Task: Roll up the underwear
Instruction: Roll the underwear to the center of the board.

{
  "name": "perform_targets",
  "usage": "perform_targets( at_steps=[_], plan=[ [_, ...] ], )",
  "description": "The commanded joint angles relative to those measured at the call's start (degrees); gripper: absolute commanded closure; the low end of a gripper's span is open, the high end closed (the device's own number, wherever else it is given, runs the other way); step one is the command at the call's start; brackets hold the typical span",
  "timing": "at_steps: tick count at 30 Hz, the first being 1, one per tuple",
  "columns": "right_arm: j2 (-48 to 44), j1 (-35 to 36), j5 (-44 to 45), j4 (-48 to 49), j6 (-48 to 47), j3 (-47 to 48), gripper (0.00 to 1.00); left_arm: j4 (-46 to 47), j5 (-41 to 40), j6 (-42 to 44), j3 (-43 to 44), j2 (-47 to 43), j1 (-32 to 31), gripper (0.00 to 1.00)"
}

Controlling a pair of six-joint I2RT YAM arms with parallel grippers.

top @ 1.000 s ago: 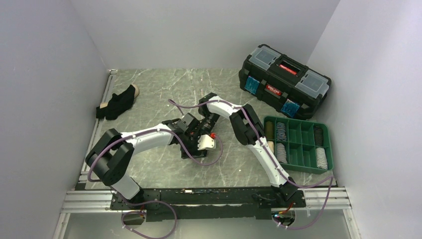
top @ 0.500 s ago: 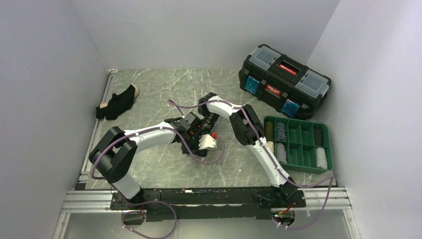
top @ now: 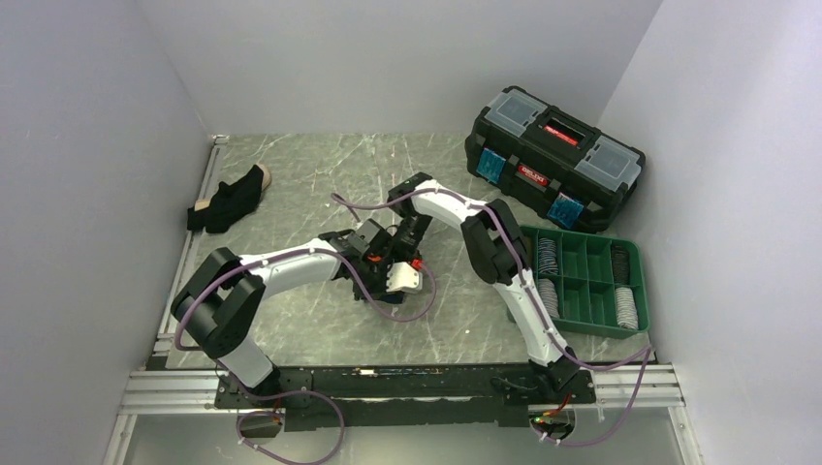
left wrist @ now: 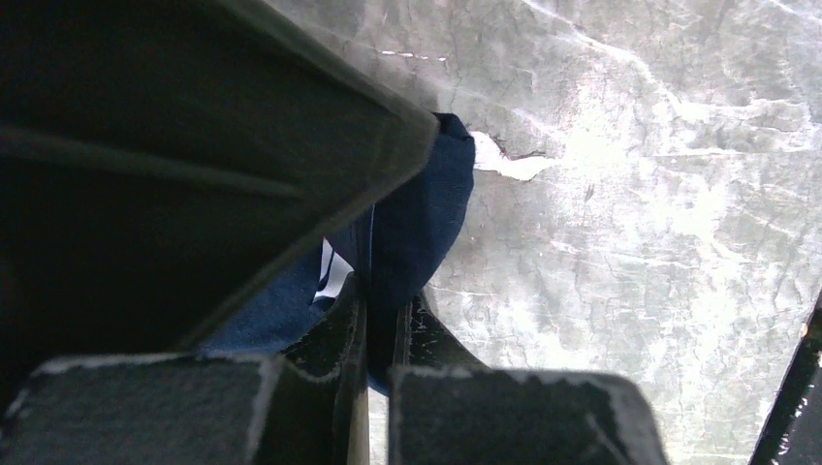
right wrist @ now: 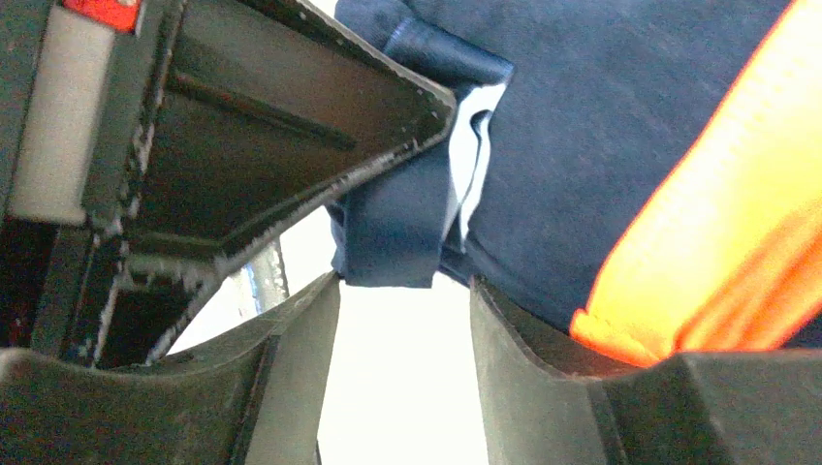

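Two white robot arms meet over the middle of a grey marbled table [top: 310, 165]. A navy underwear [left wrist: 423, 205] with an orange waistband lies bunched on the table between them, mostly hidden from above by the wrists.

The left gripper [left wrist: 380, 334] has its fingers drawn almost together, pinching a fold of the navy cloth between them. The right gripper [right wrist: 402, 378] stands facing it, just beside it, with its jaws partly apart. A loop of the navy hem hangs at the mouth of the gap, and neither finger presses on it.

Well apart, near the left rear wall, a black underwear [top: 229, 200] with a tan band lies crumpled. A black toolbox [top: 553, 160] stands at the right rear. Nearer, a green tray [top: 582, 325] holds striped rolls [top: 548, 258] in some compartments.
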Motion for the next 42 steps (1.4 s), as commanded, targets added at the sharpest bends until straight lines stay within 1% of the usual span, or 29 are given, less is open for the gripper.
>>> perform_targets(
  at_steps=[1,7,12,17,24,32,36,39,42],
  plan=[
    [-4.82,-3.4,1.63,2.68,0.0,-1.28,0.45,-4.28,2.33,-1.13,-2.81,0.92,-0.41,1.0],
    [-10.45,-6.63,1.51,5.13,0.86,-6.59,0.44,-5.66,4.32,-1.42,-2.15,2.35,0.24,1.0],
    [-15.46,-10.03,2.78,8.37,3.36,-10.3,0.44,-8.9,7.51,-1.01,-0.01,3.7,2.08,1.0],
    [-22.17,-13.28,4.65,16.42,8.54,-16.73,0.44,-14.92,12.72,0.52,4.52,7.26,5.15,1.0],
    [-31.32,-15.61,8.35,29.64,17.11,-24.99,0.43,-26.32,20.79,3.67,13.87,16.56,11.19,1.0],
    [-38.87,-16.04,15.35,38.91,22.36,-32.14,0.42,-36.67,28.46,7.04,23.3,26.12,15.34,1.0],
    [-43.58,-15.5,14.77,42.67,22.61,-35.83,0.42,-41.74,30.66,7.91,27.95,31.01,16.37,1.0],
    [-47.65,-13.55,13.84,44.75,20.63,-39.09,0.42,-45.82,31.92,7.96,31.58,34.98,16.79,1.0],
    [-51.15,-9.18,16.26,46.91,17.51,-42.33,0.42,-50.86,33.56,9.39,35.53,39.65,17.03,1.0]
  ],
)
